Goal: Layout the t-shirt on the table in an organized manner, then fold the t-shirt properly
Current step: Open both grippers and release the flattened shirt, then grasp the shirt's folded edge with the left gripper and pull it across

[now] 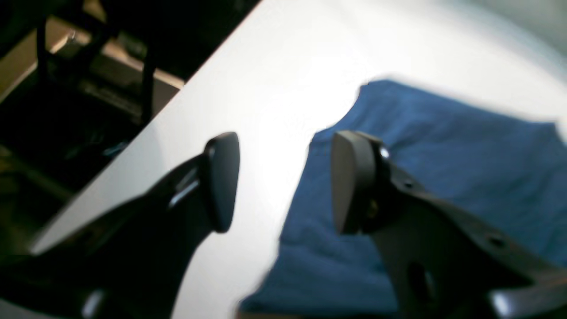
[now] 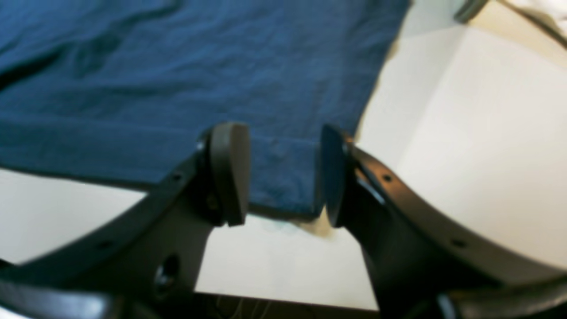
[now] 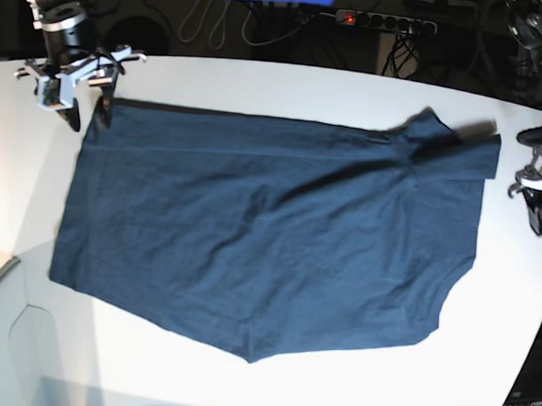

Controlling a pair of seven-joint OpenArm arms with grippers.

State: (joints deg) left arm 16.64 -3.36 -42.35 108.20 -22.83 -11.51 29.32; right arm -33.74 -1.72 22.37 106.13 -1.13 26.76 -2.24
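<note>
Looking down from the base view, you see the t-shirt point(image 3: 250, 248) spread over the middle of the white counter point(image 3: 287, 84), with a folded band along its 12 o'clock edge and a bunched sleeve at about 2 o'clock. Your right claw point(image 3: 88, 114) hangs at the shirt's 10 o'clock corner; from the right wrist view its jaws stand apart with nothing between them, and the shirt's hem corner point(image 2: 283, 190) lies on the counter point(image 2: 465, 155) below the gap. Your left claw point(image 3: 537, 215) sits at 3 o'clock, just off the sleeve edge. In the left wrist view, its jaws are also parted and empty, one fingertip point(image 1: 221, 181) over bare counter point(image 1: 274, 79) and the other over the blue fabric point(image 1: 465, 168). That view is blurred, but the tips are well above the cloth, not touching it. A power strip point(image 3: 388, 22) lies beyond the counter at 12 o'clock.
</note>
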